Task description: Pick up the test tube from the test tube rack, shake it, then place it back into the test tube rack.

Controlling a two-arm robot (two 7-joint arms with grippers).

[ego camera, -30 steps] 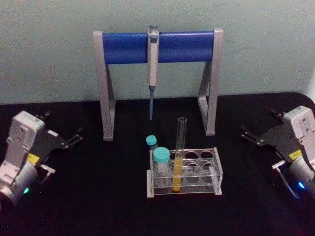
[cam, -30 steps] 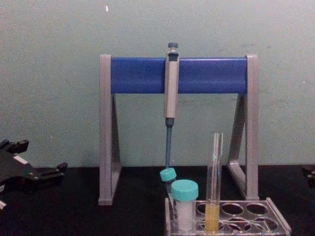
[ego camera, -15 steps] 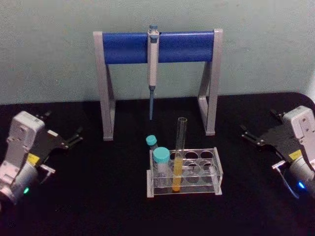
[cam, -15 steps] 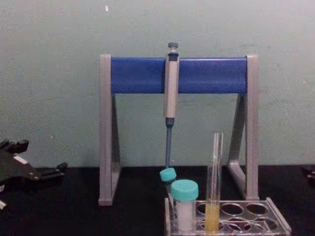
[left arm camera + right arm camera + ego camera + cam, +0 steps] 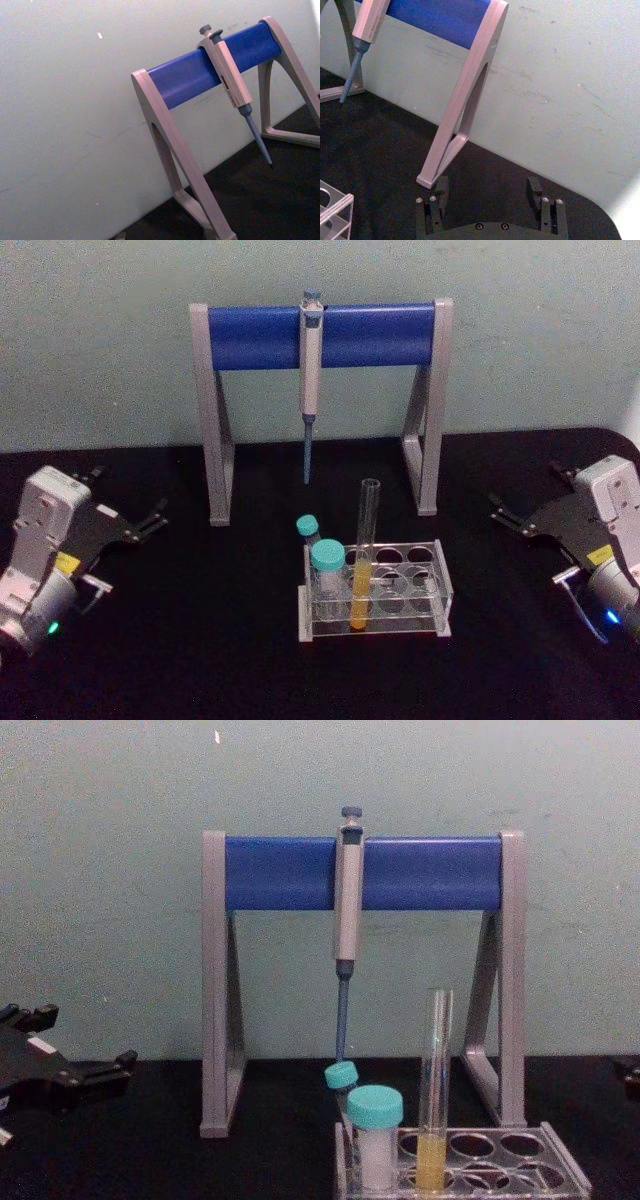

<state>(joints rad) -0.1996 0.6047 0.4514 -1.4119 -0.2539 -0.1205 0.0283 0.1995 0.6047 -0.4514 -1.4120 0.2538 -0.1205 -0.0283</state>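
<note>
Resting at the left edge of the black surface (image 5: 200, 640), my left end effector (image 5: 155, 517) lies low with its fingers apart, holding nothing. My right end effector (image 5: 497, 512) sits opposite, at the right edge, fingers also spread; the right wrist view shows both black fingers (image 5: 440, 192) with an open gap between them, pointing toward the right leg of the stand. Both are well apart from the rack.

Test tube rack (image 5: 440, 590): clear plastic, near the front edge, a little right of the middle of the surface.

Test tube (image 5: 366, 530): standing upright in the rack's front row, second hole from the left. Uncapped, yellow liquid in the lower part, top rising well above the rack. Chest view agrees: tube (image 5: 435, 1070) vertical, liquid level just above the rack's top plate.

Teal-capped vial (image 5: 327, 558) just beside the tube, in the front left hole. A second, smaller teal-capped vial (image 5: 307, 526) is at the rack's back left corner.

Grey-and-blue stand (image 5: 380, 335) along the back edge, a pipette (image 5: 310, 370) hanging from its bar, tip down.
</note>
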